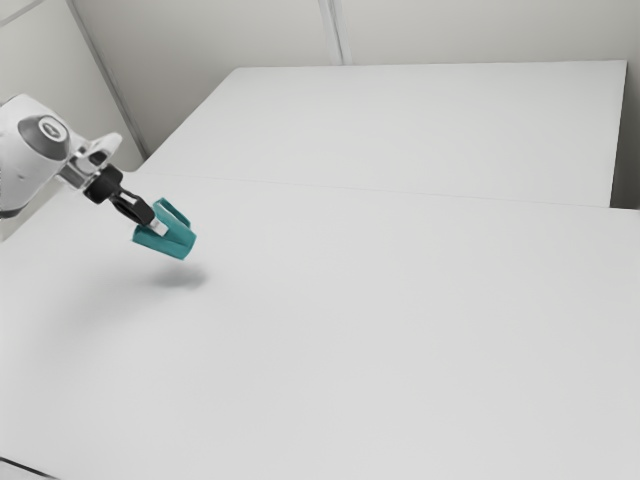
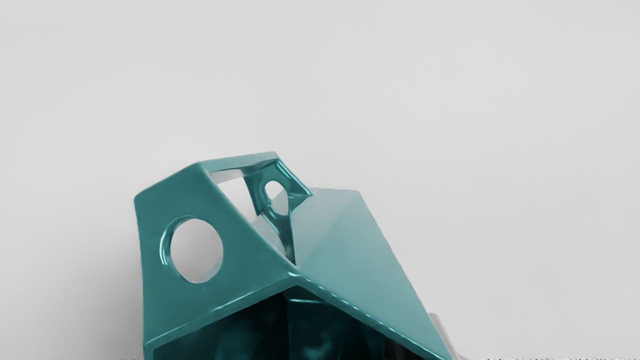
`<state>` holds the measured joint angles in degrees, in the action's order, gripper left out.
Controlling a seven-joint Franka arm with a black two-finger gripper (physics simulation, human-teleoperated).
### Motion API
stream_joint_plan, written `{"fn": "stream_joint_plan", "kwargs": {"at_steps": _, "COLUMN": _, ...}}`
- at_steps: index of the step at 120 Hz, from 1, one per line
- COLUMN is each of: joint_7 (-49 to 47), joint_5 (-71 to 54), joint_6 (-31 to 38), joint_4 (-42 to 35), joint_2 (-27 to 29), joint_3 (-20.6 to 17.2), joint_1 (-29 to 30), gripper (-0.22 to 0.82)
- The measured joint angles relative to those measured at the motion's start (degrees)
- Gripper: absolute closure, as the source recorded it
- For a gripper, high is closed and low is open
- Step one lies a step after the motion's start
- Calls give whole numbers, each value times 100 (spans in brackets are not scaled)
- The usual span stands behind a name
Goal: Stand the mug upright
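Observation:
In the exterior view the teal mug (image 1: 180, 243) hangs tilted over the table, its shadow apart below it. My gripper (image 1: 158, 227) reaches down to it from the upper left and is shut on its wall. In the wrist view the angular mug (image 2: 345, 235) lies on its side relative to my hand, its dark opening facing the camera and its handle with round holes on one side. There my gripper (image 2: 421, 345) shows a pale fingertip outside the wall and a dark part just inside the opening; much of both fingers is hidden.
The white table (image 1: 400, 320) spreads out below and beyond the mug. A second white surface (image 1: 430, 125) adjoins its far edge, with pale walls behind. A thin dark strip (image 1: 25, 467) crosses the exterior view's lower left corner.

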<state>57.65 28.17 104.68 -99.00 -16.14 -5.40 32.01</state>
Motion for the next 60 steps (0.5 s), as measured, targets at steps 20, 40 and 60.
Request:
{"fn": "stream_joint_plan", "kwargs": {"at_steps": 20, "joint_7": -644, "joint_5": -1101, "joint_6": 669, "joint_4": -452, "joint_2": 437, "joint_3": -595, "joint_1": -132, "gripper": 78}}
{"fn": "stream_joint_plan", "kwargs": {"at_steps": 40, "joint_7": -1394, "joint_5": -1851, "joint_6": 1089, "joint_4": -860, "joint_2": 727, "joint_3": -1186, "joint_1": -115, "gripper": 78}}
{"fn": "stream_joint_plan", "kwargs": {"at_steps": 60, "joint_7": -2160, "joint_5": -2300, "joint_6": 1336, "joint_4": -1157, "joint_2": 896, "joint_3": -1710, "joint_1": -133, "gripper": 78}}
